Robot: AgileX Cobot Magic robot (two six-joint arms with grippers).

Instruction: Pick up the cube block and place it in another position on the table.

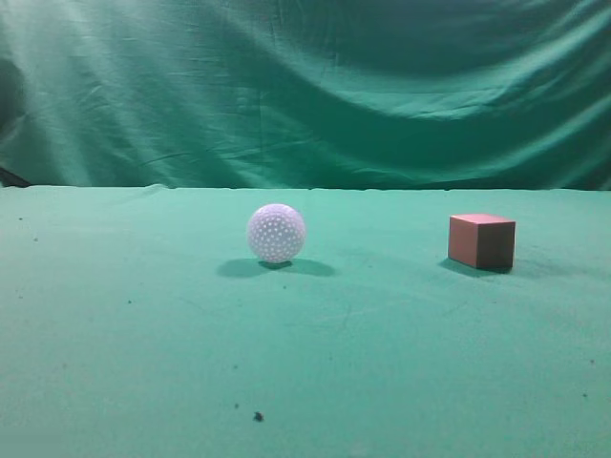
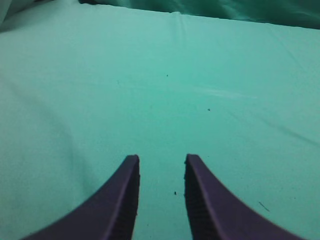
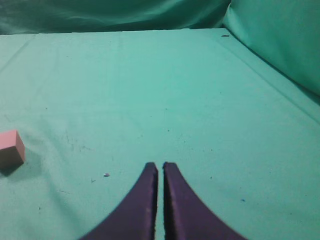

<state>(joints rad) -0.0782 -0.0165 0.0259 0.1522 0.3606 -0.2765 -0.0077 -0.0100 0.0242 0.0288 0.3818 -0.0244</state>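
The reddish-brown cube block (image 1: 482,240) rests on the green table (image 1: 305,363) at the right of the exterior view. It also shows at the left edge of the right wrist view (image 3: 11,148), far left of my right gripper (image 3: 160,165), which is shut and empty above bare cloth. My left gripper (image 2: 161,159) is open and empty over bare table; the cube does not show in that view. Neither gripper shows in the exterior view.
A pale pink ball with white dots sits on the table left of the cube, well apart from it. The wrinkled green backdrop curtain (image 1: 305,86) hangs behind the table's far edge. Small dark specks (image 1: 258,416) lie on the cloth near the front.
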